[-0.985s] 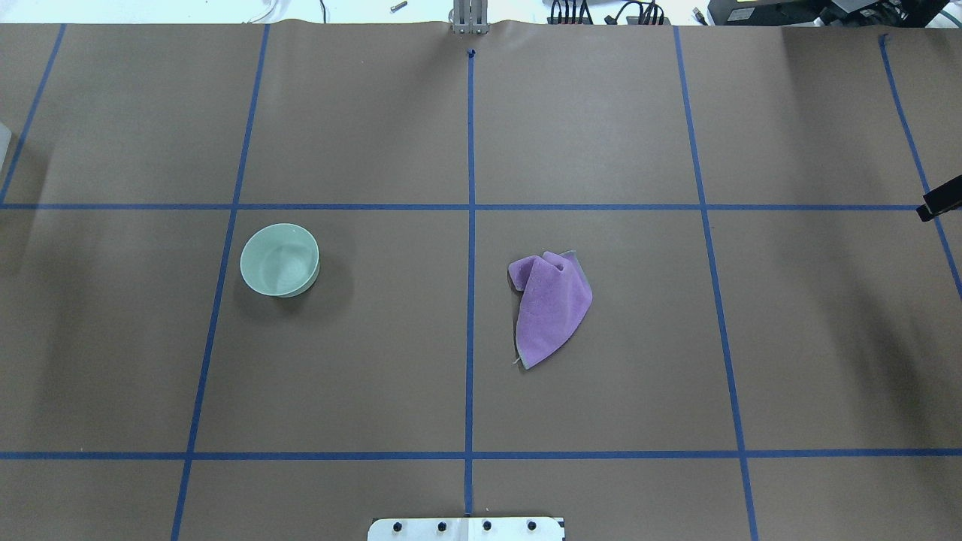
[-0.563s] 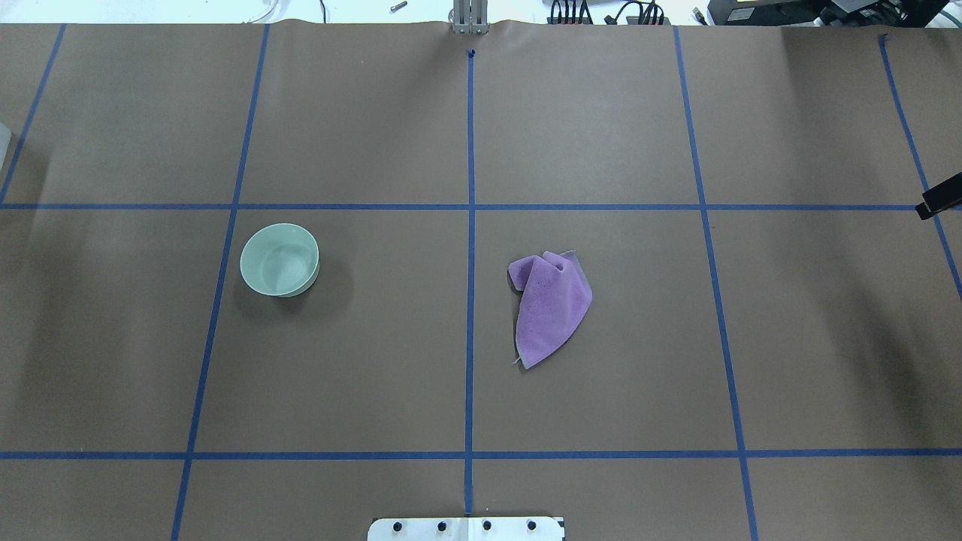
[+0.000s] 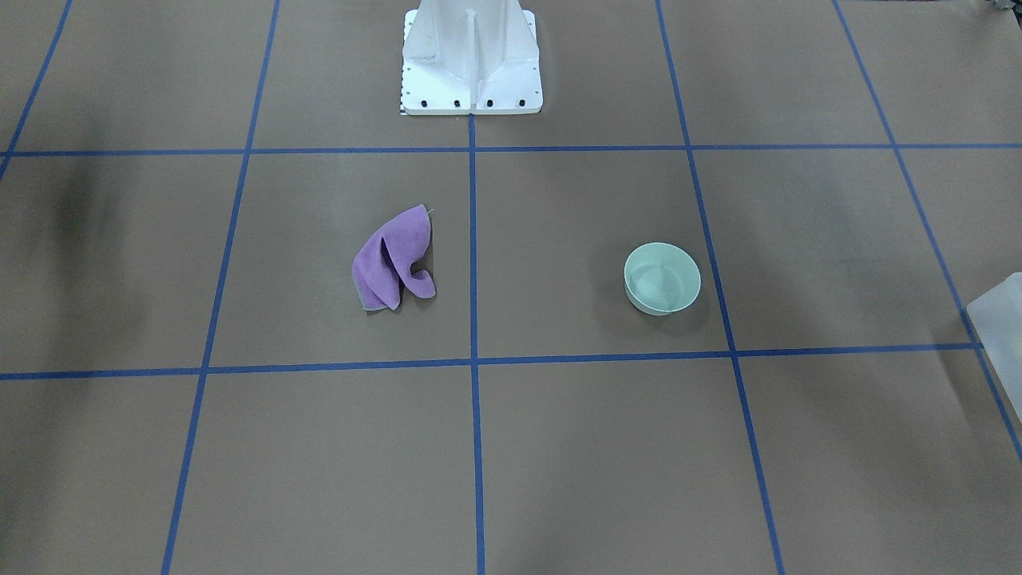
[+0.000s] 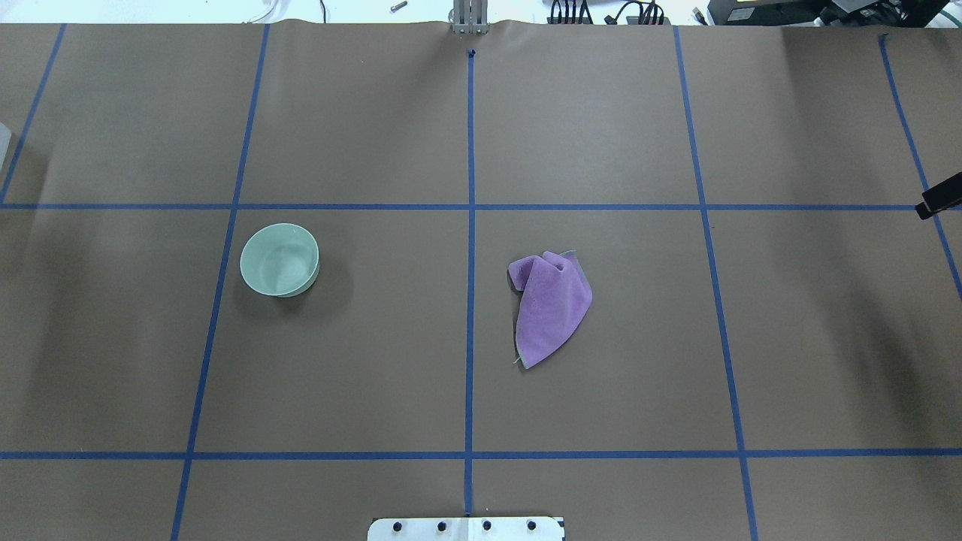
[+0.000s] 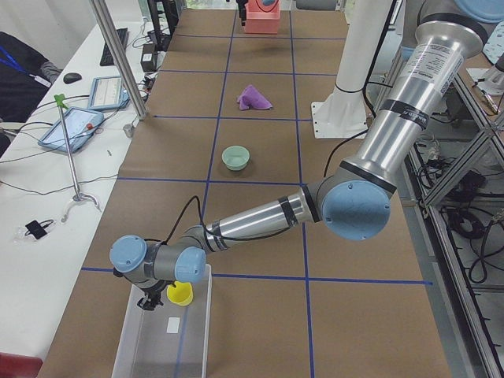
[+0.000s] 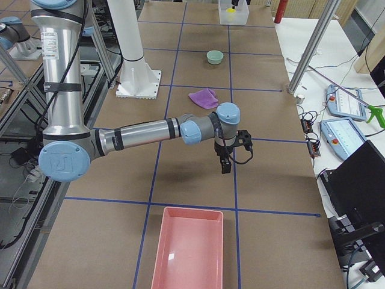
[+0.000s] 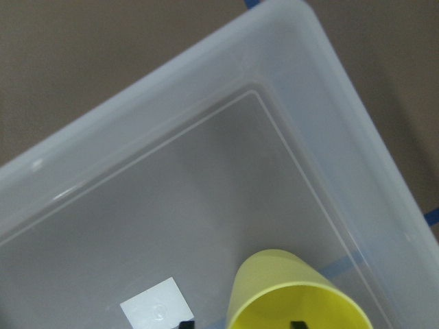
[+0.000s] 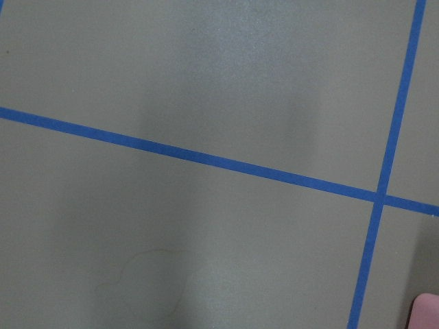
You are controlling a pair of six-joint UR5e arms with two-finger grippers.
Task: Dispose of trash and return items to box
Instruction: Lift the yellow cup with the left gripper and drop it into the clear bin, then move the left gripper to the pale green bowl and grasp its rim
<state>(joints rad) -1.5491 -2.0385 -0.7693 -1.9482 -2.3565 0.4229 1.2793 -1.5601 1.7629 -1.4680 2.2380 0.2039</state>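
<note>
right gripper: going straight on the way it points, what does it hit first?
The right gripper points down at bare brown table paper, beside a blue tape crossing; nothing shows between. Gap height unclear.

Purple cloth (image 6: pixel 203 97) near white pedestal (image 6: pixel 139 81)

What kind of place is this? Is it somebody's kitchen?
Not a kitchen; it looks like a robot lab. A big metal robot arm reaches over a table marked with blue tape lines, and tablets lie on the bench alongside.
</note>
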